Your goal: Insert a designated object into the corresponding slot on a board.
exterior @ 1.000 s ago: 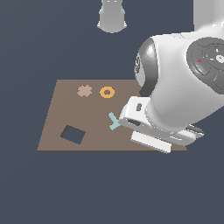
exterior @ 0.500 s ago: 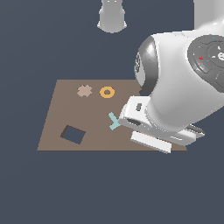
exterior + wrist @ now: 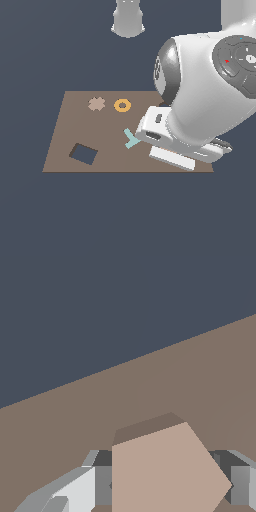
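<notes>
My glossy white plastic-looking arm (image 3: 210, 100) gleams above the matt, smooth brown board (image 3: 107, 145), and the pentagon block (image 3: 165, 471) looks equally matt.

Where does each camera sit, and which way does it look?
Exterior view: off the arm, above, looking down on the board; the big white arm covers the board's right part in this view.
Wrist view: on the wrist, close over the board, facing the pentagon block between the pincer fingers.
Shared: the board and the dark ground beyond its edge.
</notes>
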You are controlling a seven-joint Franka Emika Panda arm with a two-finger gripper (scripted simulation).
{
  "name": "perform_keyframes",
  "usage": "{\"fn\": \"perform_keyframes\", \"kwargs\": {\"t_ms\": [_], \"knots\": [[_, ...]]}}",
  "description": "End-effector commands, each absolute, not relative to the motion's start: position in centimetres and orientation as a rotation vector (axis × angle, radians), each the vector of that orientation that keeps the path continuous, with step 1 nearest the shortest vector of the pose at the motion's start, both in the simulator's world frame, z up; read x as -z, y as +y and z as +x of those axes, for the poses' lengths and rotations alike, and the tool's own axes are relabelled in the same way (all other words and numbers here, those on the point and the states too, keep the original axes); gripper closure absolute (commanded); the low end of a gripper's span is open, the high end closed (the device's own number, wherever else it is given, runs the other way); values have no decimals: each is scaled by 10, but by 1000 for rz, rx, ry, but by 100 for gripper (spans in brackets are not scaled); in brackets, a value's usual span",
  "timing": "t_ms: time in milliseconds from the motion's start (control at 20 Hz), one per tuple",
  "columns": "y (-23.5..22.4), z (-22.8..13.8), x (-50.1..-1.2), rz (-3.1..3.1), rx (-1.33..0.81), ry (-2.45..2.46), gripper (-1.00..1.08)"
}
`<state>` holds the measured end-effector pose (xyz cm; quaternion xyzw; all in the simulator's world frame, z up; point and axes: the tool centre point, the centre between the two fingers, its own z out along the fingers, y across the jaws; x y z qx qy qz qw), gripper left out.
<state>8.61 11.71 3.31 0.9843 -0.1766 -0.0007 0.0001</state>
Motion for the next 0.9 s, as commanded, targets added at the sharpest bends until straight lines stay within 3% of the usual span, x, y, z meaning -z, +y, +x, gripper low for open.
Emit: {"fn": "perform_keyframes", "kwargs": {"t_ms": [0,850], "knots": [[118,81,-34,3092,1,-554,108],[128,-8,-38,3093,2,-552,108]]}}
